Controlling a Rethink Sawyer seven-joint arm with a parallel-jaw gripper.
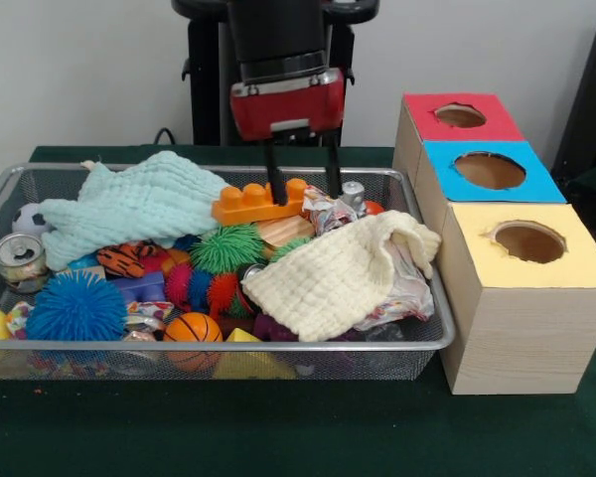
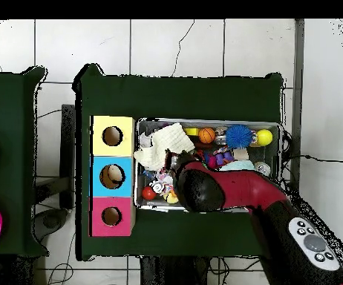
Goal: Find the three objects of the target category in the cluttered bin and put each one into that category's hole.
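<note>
My gripper point(image 1: 305, 187) hangs open over the back middle of the wire bin point(image 1: 278, 346). One fingertip touches the right end of an orange toy brick point(image 1: 253, 204). The other fingertip hovers above a crumpled wrapper point(image 1: 323, 211) and beside a silver can point(image 1: 354, 192). Nothing is held between the fingers. Other clutter in the bin includes a mint cloth point(image 1: 129, 204), a cream cloth point(image 1: 338, 273), a green spiky ball point(image 1: 226, 246), a blue spiky ball point(image 1: 76, 308) and a small basketball point(image 1: 193, 329). In the overhead view the red arm point(image 2: 226, 189) hides the gripper.
Right of the bin stand three boxes with round holes on top: red point(image 1: 460, 116), blue point(image 1: 489, 170) and yellow point(image 1: 528, 241). Something pale shows inside the blue box's hole point(image 2: 112, 177). A drinks can point(image 1: 20, 260) and a small football point(image 1: 28, 220) lie at the bin's left end.
</note>
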